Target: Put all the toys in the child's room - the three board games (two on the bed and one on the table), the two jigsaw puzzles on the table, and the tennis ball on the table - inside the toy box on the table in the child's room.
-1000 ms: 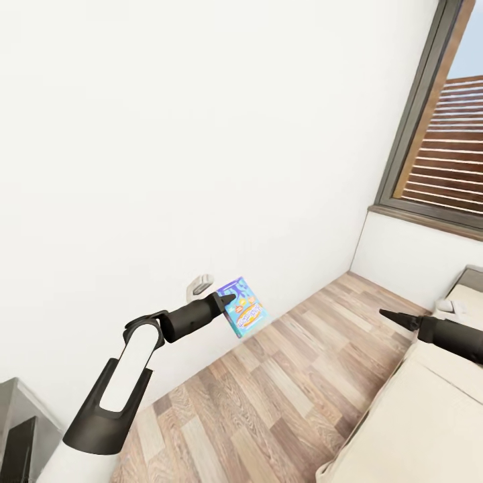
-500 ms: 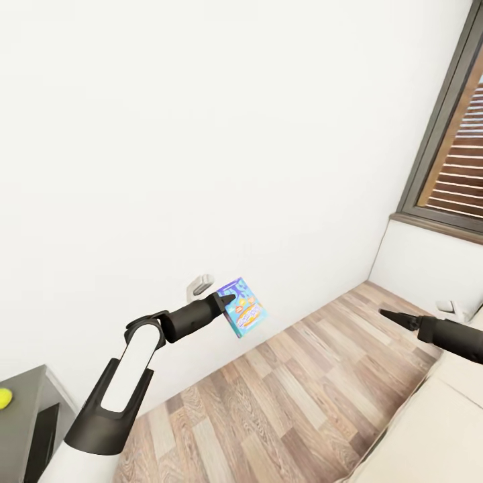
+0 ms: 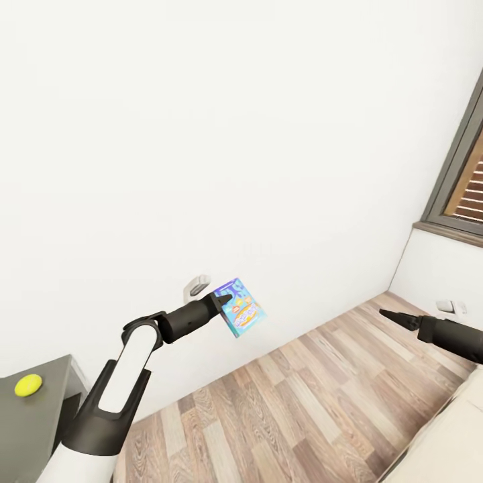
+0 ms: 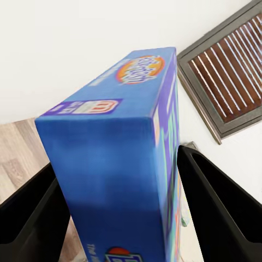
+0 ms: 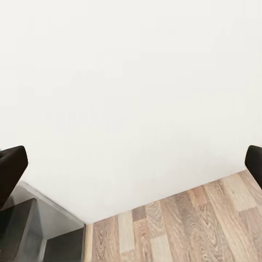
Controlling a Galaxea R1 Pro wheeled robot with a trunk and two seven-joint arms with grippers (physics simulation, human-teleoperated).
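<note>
The left gripper (image 3: 227,300) is pinching the small blue board game (image 3: 241,309) by one edge and holding it out in the air ahead of the arm, in front of the white wall (image 3: 201,134); in the left wrist view the two dark fingers (image 4: 33,204) are pressing against opposite faces of the blue board game (image 4: 117,164), one on each side, with the box standing up between them and its printed narrow side facing the camera. The arm's pale wrist camera mount is sitting just beside the gripper, on the side away from the box. The wood floor (image 3: 288,402) is lying well below the held box.

The right gripper (image 3: 392,317) is reaching forward, well apart from the left one, over the floor near a pale bed corner (image 3: 443,443); in the right wrist view its two fingertips (image 5: 12,164) are sitting at opposite edges with a wide gap between them and nothing in that gap, so the jaws are spread.

The tennis ball (image 3: 28,385) is resting on a dark grey top (image 3: 33,419), well behind and below the left gripper, near the arm's base. A window frame (image 3: 456,188) is standing beyond the right gripper.
</note>
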